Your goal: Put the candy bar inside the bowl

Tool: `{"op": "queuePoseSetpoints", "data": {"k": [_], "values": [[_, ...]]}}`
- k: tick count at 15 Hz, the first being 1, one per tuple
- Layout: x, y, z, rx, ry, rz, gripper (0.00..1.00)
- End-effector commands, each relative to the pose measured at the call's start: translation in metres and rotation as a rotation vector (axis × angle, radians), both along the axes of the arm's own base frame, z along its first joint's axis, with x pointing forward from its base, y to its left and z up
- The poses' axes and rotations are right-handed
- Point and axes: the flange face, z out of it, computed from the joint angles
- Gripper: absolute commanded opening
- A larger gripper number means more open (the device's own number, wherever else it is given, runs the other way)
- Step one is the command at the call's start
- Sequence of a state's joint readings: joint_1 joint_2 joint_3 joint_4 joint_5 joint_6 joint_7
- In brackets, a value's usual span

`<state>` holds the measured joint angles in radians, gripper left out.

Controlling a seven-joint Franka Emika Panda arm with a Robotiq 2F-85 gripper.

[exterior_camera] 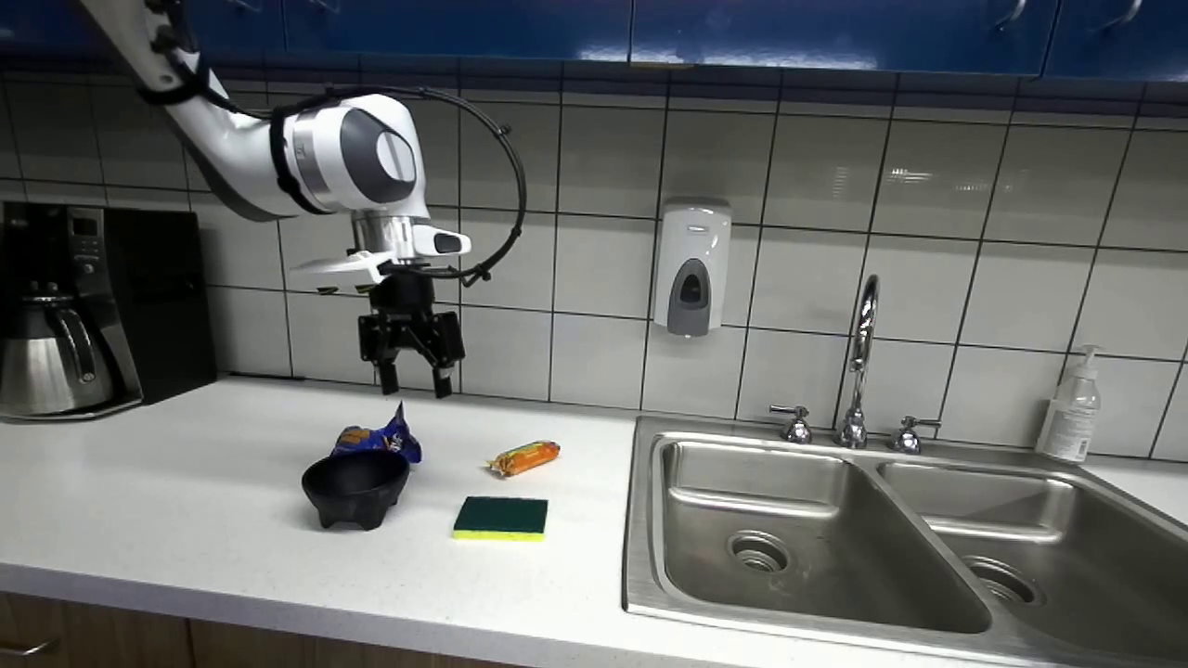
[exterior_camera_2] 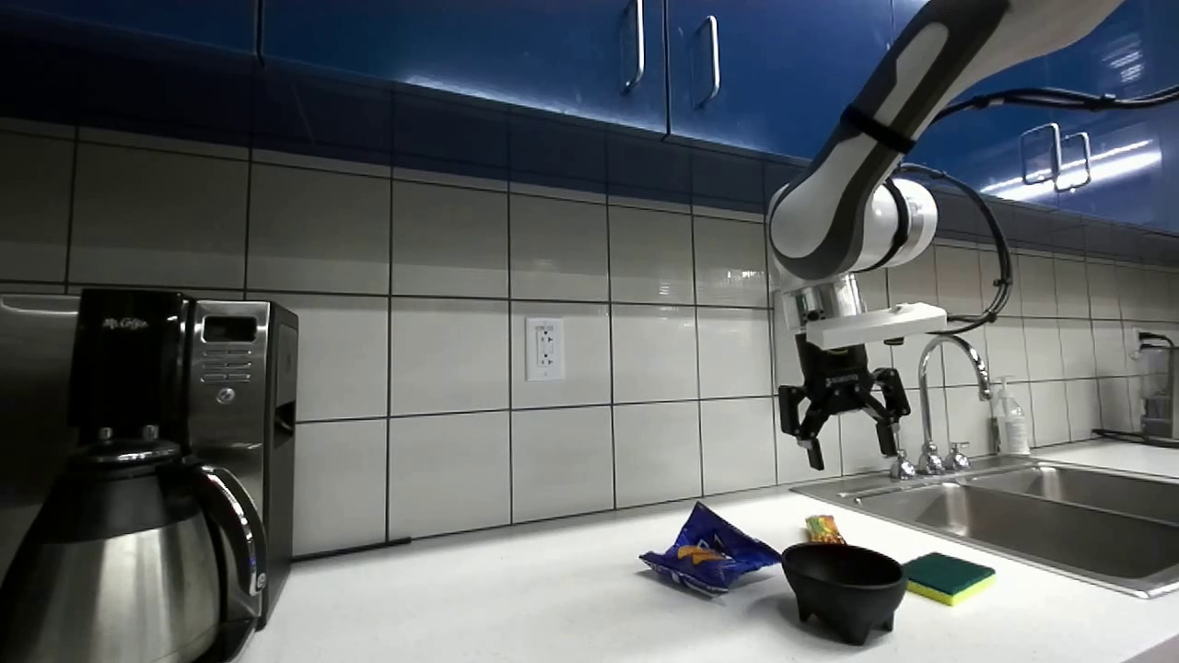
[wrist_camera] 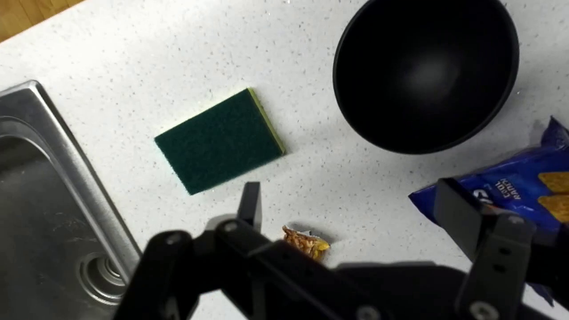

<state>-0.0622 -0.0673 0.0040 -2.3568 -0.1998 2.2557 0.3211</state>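
Note:
The orange wrapped candy bar (exterior_camera: 525, 458) lies on the counter behind the sponge. In an exterior view, only its end (exterior_camera_2: 824, 529) shows behind the bowl. In the wrist view, its crinkled end (wrist_camera: 306, 243) shows and the gripper's linkage hides the rest. The round black footed bowl (exterior_camera: 356, 487) stands upright and looks empty inside in the wrist view (wrist_camera: 426, 80). It also shows in an exterior view (exterior_camera_2: 846, 589). My gripper (exterior_camera: 416, 381) is open and empty, well above the counter. Its fingers are wide apart in the wrist view (wrist_camera: 352, 204) and in an exterior view (exterior_camera_2: 852, 449).
A blue chip bag (exterior_camera_2: 709, 552) lies right beside the bowl. A green-and-yellow sponge (exterior_camera: 501, 518) lies in front of the candy bar. A steel double sink (exterior_camera: 640, 520) is past the sponge. A coffee maker (exterior_camera: 158, 297) stands at the counter's far end, and a tiled wall stands behind.

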Motion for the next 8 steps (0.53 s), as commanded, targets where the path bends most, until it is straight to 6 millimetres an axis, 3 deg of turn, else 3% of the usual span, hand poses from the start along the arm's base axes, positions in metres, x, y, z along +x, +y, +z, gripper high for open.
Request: {"op": "queuePoseSetpoints", "data": {"k": [1,8], "values": [[0.037,-0.019,-0.01,-0.01,-0.021,-0.062,1.0],[0.086,-0.042,-0.038,-0.002,-0.042,-0.158,1.0]]}}
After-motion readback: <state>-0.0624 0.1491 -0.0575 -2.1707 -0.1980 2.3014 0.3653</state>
